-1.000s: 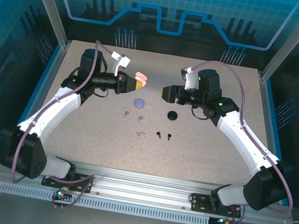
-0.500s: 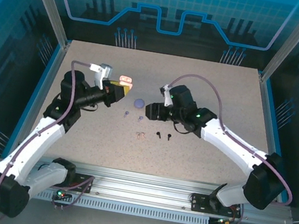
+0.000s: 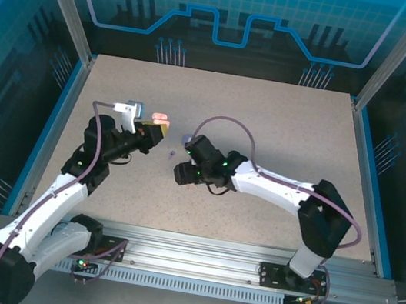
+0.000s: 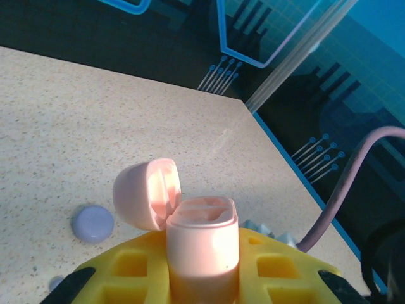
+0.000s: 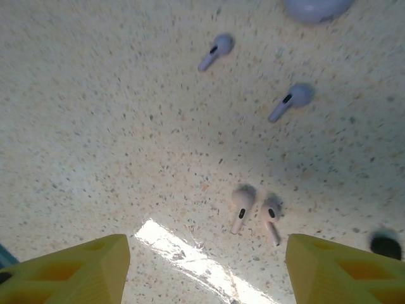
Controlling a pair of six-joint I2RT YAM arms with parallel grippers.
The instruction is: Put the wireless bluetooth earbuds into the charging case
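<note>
Over pink earbuds (image 5: 242, 200), right end effector (image 5: 205, 254) gapes; left (image 4: 202, 269) clamps case (image 4: 202, 237).

Left gripper (image 3: 154, 130) raised, tilted up and forward, jaws clamped on case (image 4: 201, 237). Right gripper (image 5: 205, 271) low, aimed downward, jaws wide apart. Right arm (image 3: 275, 187) extended toward the left gripper.

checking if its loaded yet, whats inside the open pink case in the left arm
The pink case shows two hollow slots, both looking empty. Slot bottoms hide behind its rim; yellow fingers cover its lower body.
</note>
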